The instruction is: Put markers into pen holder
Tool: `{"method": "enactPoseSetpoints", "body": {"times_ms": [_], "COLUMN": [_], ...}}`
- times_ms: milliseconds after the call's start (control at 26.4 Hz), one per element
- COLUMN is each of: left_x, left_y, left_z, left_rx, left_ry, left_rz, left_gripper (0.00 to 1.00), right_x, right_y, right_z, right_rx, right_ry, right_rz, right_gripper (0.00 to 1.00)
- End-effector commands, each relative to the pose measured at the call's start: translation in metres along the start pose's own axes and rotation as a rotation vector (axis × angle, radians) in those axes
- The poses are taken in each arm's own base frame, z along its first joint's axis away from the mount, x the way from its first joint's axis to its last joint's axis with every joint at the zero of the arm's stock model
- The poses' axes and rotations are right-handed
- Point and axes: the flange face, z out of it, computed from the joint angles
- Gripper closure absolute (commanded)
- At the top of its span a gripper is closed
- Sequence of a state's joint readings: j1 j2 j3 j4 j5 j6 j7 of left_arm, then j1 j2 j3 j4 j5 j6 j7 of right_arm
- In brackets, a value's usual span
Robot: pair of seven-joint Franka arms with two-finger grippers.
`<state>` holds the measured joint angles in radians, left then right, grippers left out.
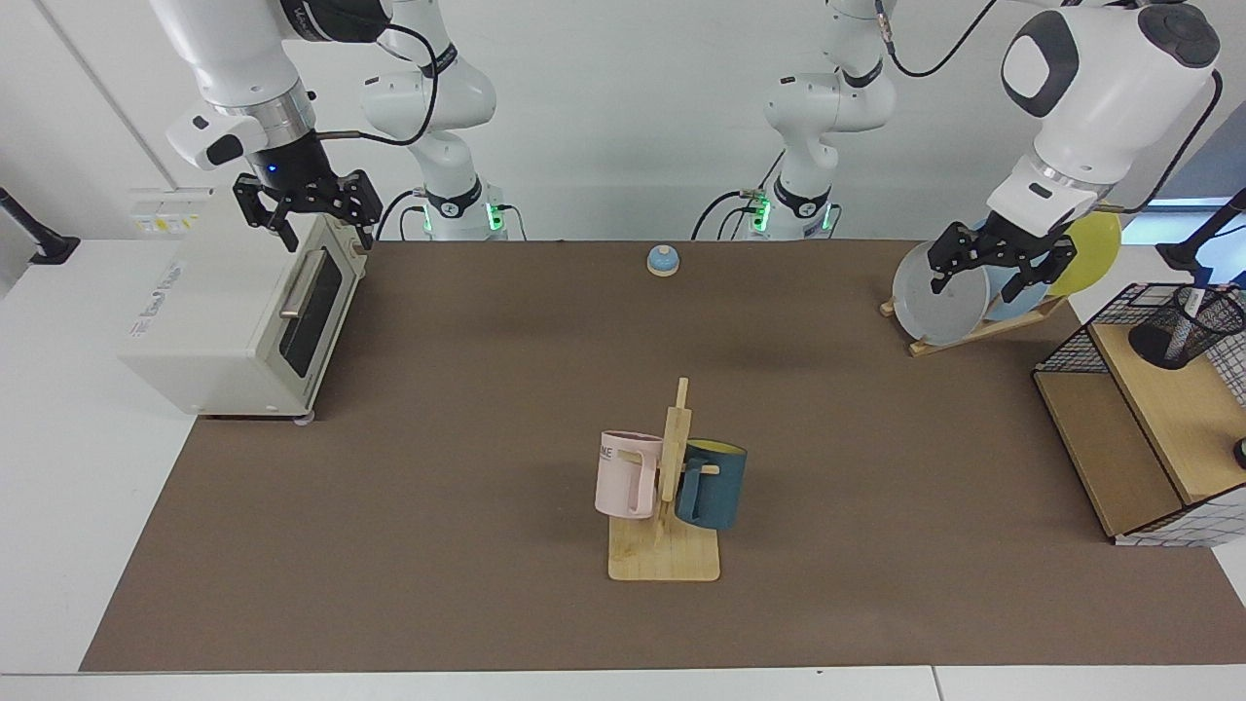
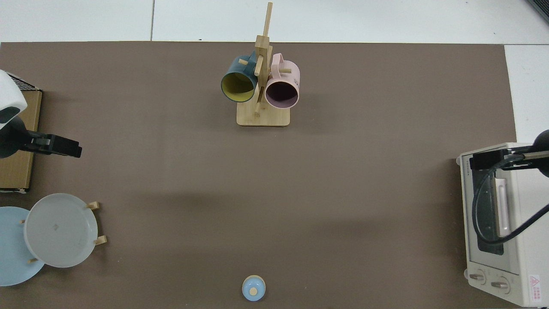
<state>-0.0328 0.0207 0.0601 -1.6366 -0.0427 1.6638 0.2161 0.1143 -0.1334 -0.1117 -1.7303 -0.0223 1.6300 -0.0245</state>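
The pen holder (image 1: 1195, 326), a small black mesh cup, stands on the wooden shelf at the far right of the facing view. A marker (image 1: 1179, 336) with a white barrel stands inside it. Both are outside the top view. My left gripper (image 1: 976, 284) hangs open and empty in front of the plates, well to the view's left of the holder. In the top view the left gripper (image 2: 64, 146) shows edge-on by the shelf's corner. My right gripper (image 1: 326, 237) waits open above the toaster oven, and the right gripper (image 2: 484, 162) shows there from above too.
A black wire basket with wooden shelves (image 1: 1119, 438) holds the cup. A plate rack with a grey plate (image 1: 930, 302) stands behind my left gripper. A mug rack (image 1: 665, 555) with pink and teal mugs is mid-table. The toaster oven (image 1: 224, 321) and a blue bell (image 1: 663, 260) stand further off.
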Motion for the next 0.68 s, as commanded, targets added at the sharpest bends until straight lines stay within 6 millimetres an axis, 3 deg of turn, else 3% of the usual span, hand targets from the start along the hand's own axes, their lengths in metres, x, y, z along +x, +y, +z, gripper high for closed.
{"method": "enactPoseSetpoints", "body": {"times_ms": [0,265,643], "left_x": [-0.004,-0.006,-0.008], "left_y": [0.005,0.016,0.015], "left_z": [-0.021,-0.02,-0.013], "left_rx": [0.0,0.006,0.007], "left_ry": [0.006,-0.015,-0.023], "left_rz": [-0.013,-0.08,-0.076], "left_gripper": [0.0,0.0,0.0], "right_x": [-0.001,-0.001,-0.001], "right_y": [0.003,0.003,0.003], "right_z": [-0.004,-0.004,-0.004], "right_rx": [0.017,0.017,0.017], "right_ry": [-0.005,-0.005,-0.005], "right_rz": [-0.024,-0.024,-0.024], "right_gripper": [0.0,0.0,0.0]}}
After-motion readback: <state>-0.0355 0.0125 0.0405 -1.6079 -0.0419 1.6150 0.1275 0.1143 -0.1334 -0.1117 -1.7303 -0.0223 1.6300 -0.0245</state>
